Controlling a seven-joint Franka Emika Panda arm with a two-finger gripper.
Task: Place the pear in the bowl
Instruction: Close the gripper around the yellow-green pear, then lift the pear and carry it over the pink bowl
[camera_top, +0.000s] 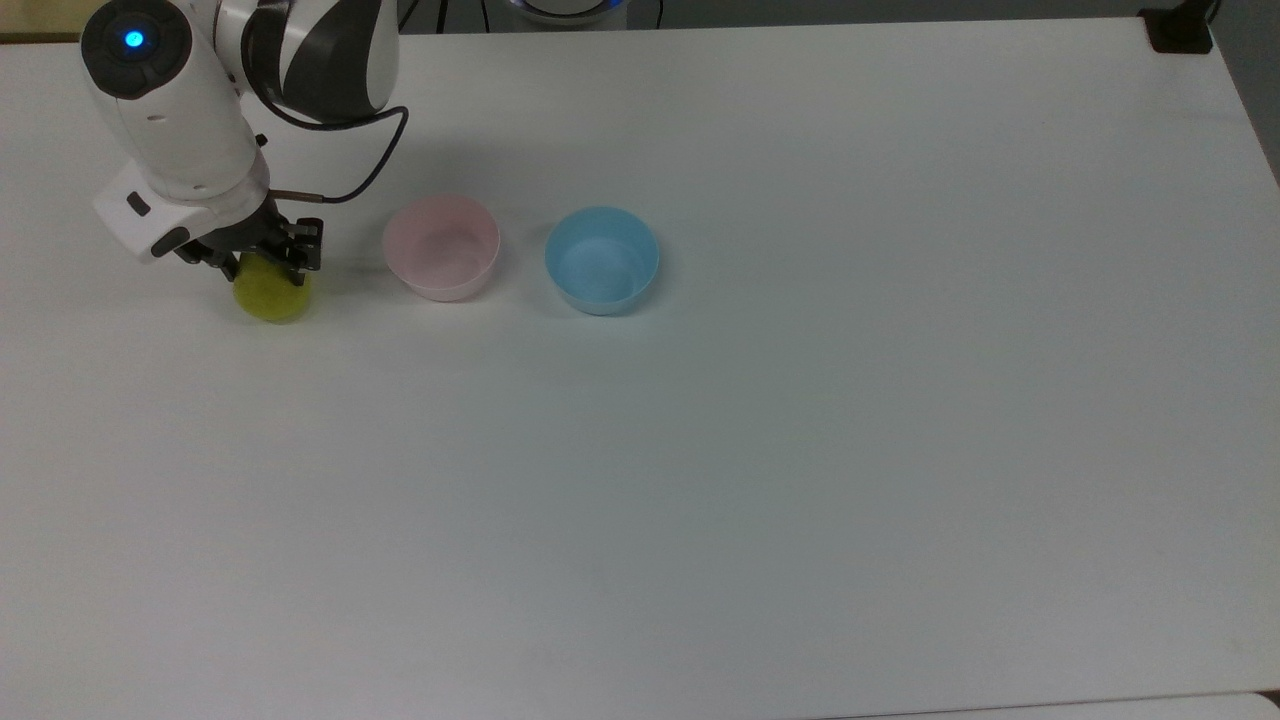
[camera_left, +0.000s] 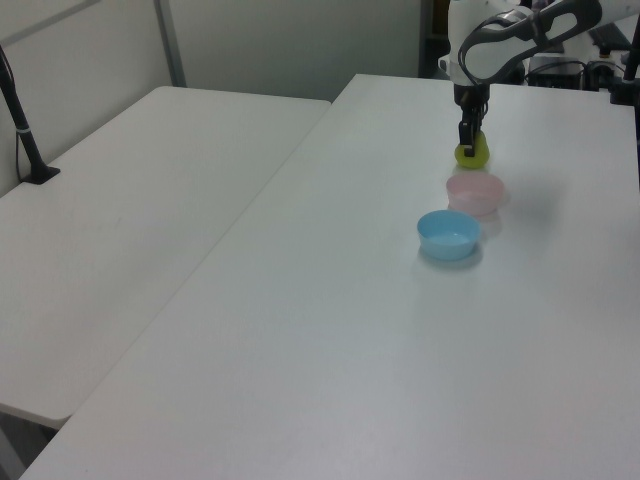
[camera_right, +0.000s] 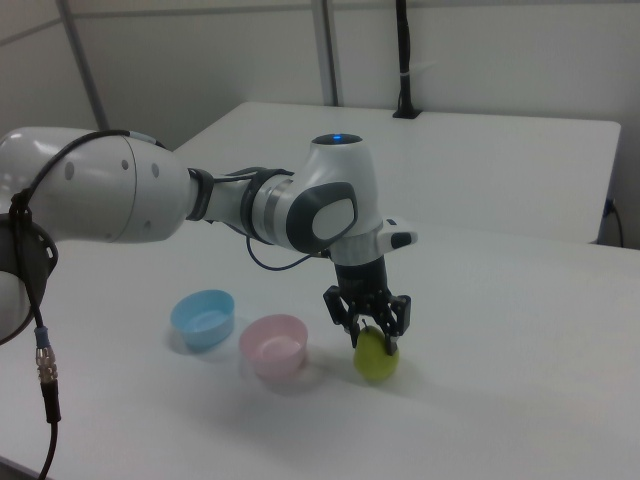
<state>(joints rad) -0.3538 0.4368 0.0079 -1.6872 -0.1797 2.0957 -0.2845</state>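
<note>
The yellow-green pear (camera_top: 270, 300) rests on the white table at the top view's left, its upper part hidden under my gripper (camera_top: 266, 265). In the right view the gripper (camera_right: 373, 328) comes straight down over the pear (camera_right: 377, 358), with a finger pressed against each side of its upper half. The gripper is shut on the pear. The pale pink bowl (camera_top: 441, 247) stands empty just to the pear's right in the top view. In the left view the pear (camera_left: 473, 157) lies just beyond the pink bowl (camera_left: 474, 192), under the gripper (camera_left: 468, 140).
A light blue bowl (camera_top: 601, 260) of the same size stands to the right of the pink one in the top view. The arm's black cable (camera_top: 360, 170) loops above the pink bowl. A second white table (camera_left: 130, 210) adjoins on the left view's left.
</note>
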